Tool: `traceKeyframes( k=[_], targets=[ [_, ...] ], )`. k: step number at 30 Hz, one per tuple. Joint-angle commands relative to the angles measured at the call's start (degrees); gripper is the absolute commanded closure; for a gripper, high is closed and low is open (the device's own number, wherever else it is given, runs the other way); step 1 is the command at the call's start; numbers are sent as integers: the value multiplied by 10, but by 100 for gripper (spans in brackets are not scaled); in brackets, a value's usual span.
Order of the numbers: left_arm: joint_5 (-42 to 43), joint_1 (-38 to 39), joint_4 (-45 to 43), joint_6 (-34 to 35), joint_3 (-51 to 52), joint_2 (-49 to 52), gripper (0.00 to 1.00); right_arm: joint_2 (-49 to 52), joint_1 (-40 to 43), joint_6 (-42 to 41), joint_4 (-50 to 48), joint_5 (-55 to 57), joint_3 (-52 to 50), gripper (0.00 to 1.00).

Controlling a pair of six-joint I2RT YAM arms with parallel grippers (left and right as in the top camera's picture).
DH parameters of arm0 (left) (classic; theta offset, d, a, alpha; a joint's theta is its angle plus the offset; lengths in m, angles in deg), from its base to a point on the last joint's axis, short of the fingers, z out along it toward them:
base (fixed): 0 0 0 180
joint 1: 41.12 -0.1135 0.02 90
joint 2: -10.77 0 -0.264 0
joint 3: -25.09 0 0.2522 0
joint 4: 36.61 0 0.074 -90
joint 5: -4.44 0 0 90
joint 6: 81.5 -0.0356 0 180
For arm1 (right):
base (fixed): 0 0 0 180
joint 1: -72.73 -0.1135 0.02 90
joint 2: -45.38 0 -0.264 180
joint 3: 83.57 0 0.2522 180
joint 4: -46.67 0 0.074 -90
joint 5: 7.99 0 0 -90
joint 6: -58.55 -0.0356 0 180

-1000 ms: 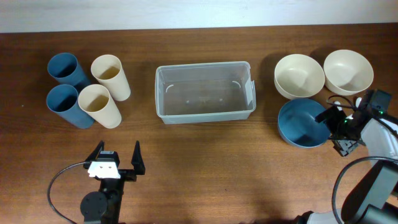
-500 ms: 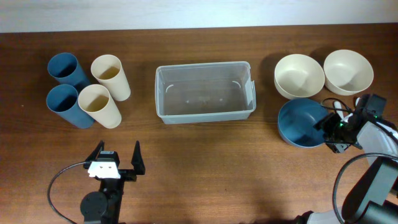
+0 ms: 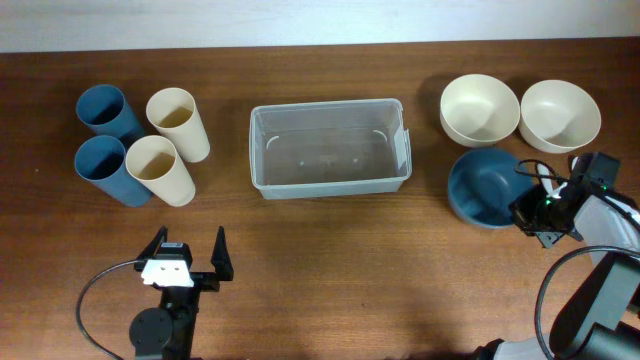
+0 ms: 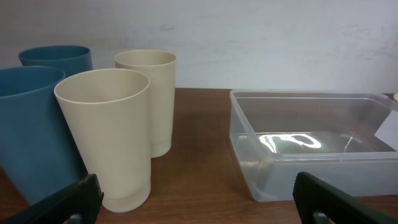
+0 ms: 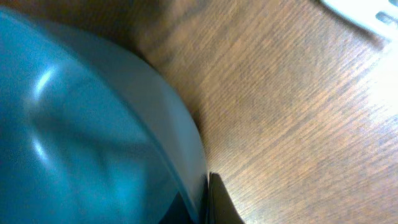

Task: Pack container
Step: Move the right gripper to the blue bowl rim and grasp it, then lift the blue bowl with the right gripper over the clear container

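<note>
My right claw [image 3: 524,208] is pressed together on the right-hand rim of the blue bowl [image 3: 483,190]. The wrist view shows one dark finger [image 5: 216,200] tight against the bowl's outer wall just under the lip, and the other finger is hidden from me. My left claw [image 3: 190,250] hangs spread wide at the near left of the table, holding nothing.

The container [image 3: 325,150] stands empty at the middle of the table, to the left of my right claw and a little farther back. Its long axis runs left to right, so its short right-hand wall faces the bowl. Bare wood lies between that wall and the bowl: they are near each other but apart. The two cream bowls [image 3: 480,115] sit just beyond the blue one on its far side.

I judge the right arm the nearer one for this load. The carry goes left and slightly away from me, up over that short wall. Because I grip the bowl's right rim, its body hangs on the container's side of my claw and will reach the opening first. The cups [image 3: 158,165] at the far left lie nearer my left arm.
</note>
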Motion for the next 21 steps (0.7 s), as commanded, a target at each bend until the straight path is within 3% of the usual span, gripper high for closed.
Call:
traceKeyframes(
  k=[1,9,21],
  targets=[
    [-2,3,3,-9,2,-5,0,2,3,2,19,-22,-3,96],
    [-2,3,3,-9,2,-5,0,-48,3,10,80,-27,-3,97],
    [-2,3,3,-9,2,-5,0,-234,3,54,94,-214,-2,96]
  ],
)
